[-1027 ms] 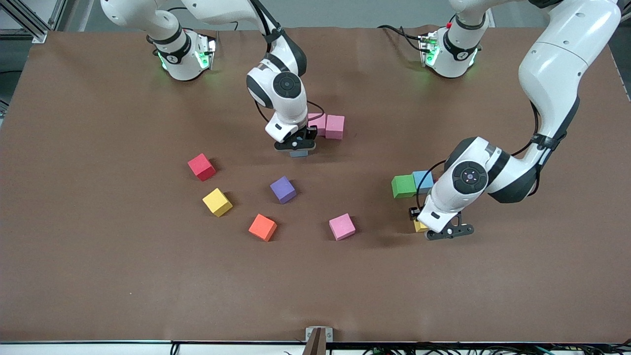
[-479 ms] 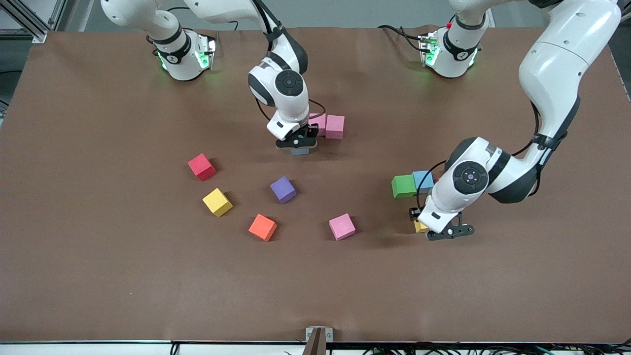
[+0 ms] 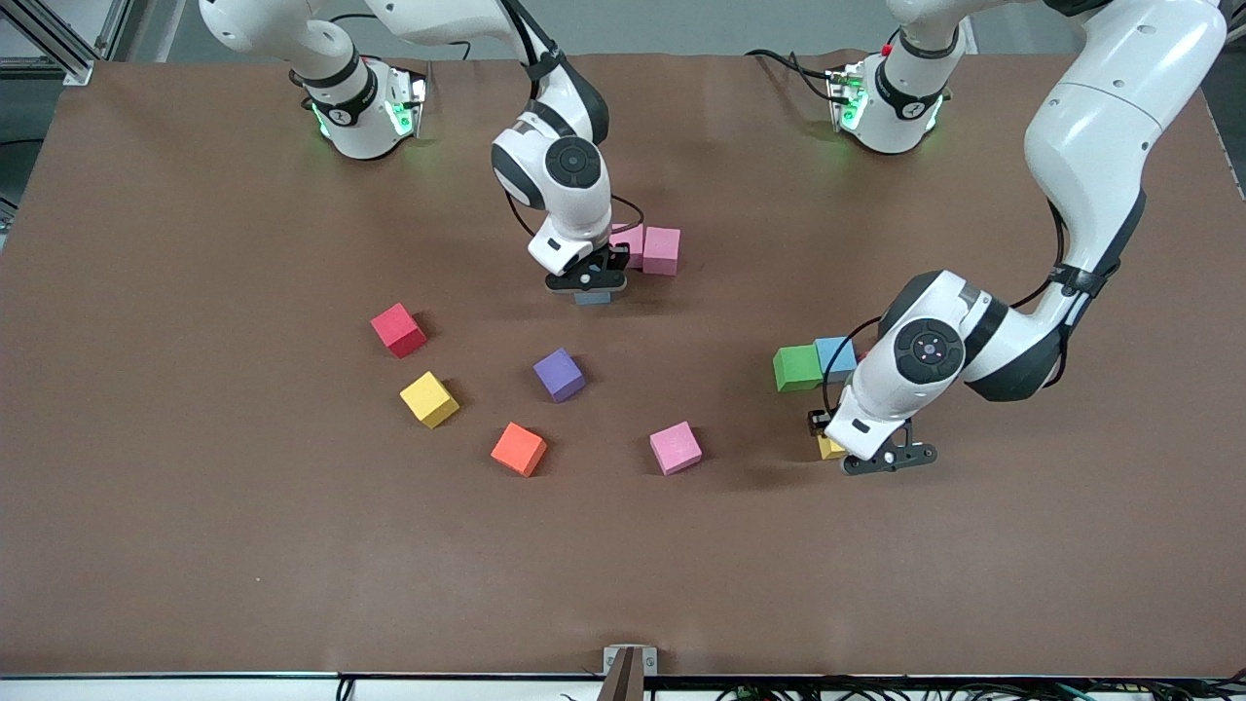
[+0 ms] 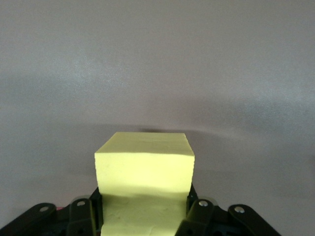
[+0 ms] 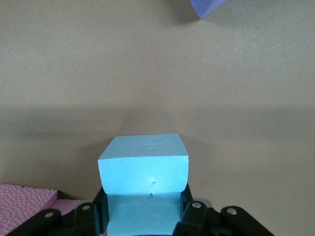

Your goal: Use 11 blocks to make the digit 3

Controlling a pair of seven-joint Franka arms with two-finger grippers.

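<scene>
Right arm crept tableward; blue block (image 5: 143, 164) sits between its fingers (image 5: 193, 216).

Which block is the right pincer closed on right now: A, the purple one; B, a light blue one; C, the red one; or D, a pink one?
B: the right wrist view shows the right pincer clamped on a light blue block, with the pink blocks just beside it on the table.

Scattered blocks (image 3: 560, 375) mid-table, near edge open
</scene>
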